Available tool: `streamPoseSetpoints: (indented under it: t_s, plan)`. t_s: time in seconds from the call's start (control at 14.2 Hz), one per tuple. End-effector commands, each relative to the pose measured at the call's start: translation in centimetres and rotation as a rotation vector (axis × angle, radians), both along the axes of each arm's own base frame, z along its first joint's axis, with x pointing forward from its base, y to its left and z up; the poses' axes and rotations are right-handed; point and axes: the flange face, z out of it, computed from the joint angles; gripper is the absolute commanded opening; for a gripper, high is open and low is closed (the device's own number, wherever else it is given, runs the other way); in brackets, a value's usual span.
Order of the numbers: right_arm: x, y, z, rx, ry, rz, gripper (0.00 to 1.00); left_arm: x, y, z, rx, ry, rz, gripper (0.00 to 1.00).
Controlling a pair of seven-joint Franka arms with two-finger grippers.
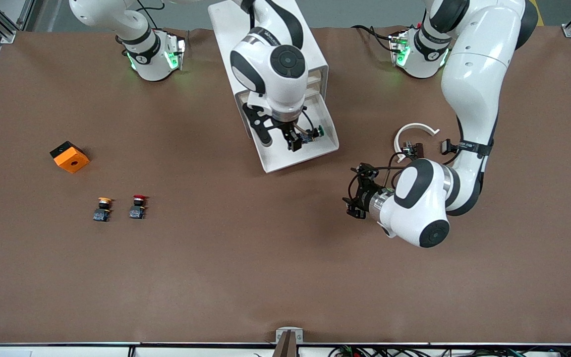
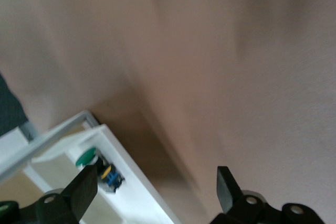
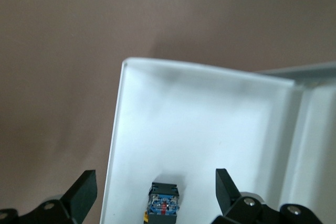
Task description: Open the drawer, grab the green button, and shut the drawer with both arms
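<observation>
front view: open right pincer (image 1: 279, 141) over button (image 1: 314, 134) in drawer (image 1: 285, 156)

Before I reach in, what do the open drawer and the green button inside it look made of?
The drawer: likely plastic, smooth matte white, with thin moulded walls and a rounded rim. The button: glossy green cap, probably plastic, on a black blocky body with blue and yellow parts; whether any of those are metal cannot be told.

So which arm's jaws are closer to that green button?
The right gripper, over the open drawer just above the green button. The left gripper hangs over bare table.
</observation>
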Motion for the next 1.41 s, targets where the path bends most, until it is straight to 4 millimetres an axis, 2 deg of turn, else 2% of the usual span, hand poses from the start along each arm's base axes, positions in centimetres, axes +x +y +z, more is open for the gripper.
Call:
streamPoseSetpoints:
  t_s: [0.0,0.14,0.21,0.35,0.64,0.92,1.34]
  plan:
    - [-0.5,1.4,-2.4,-0.012,0.006,-0.046,1.0,0.5,1.3,0.6,0.003,-0.086,-0.151,1.0]
    - [-1.0,2.5,-3.9,-0.023,0.012,-0.049,1.0,0.9,2.7,1.6,-0.029,-0.168,-0.345,1.0]
    - [-1.0,2.8,-4.8,-0.032,0.013,-0.066,1.0,1.0,3.2,3.1,-0.026,-0.203,-0.396,1.0]
    - [-2.2,4.0,-6.2,-0.039,0.009,-0.052,1.0,1.1,3.3,3.7,-0.009,-0.219,-0.421,1.0]
    - [-2.8,4.8,-7.3,-0.025,-0.003,-0.06,1.0,1.0,3.7,3.7,0.082,-0.238,-0.505,1.0]
    - [-3.4,5.4,-8.1,-0.024,-0.002,-0.051,1.0,0.4,3.2,6.7,0.066,-0.28,-0.621,1.0]
    - [-3.3,5.8,-9.4,-0.004,-0.02,-0.077,1.0,-0.8,4.3,10.5,-0.01,-0.323,-0.771,1.0]
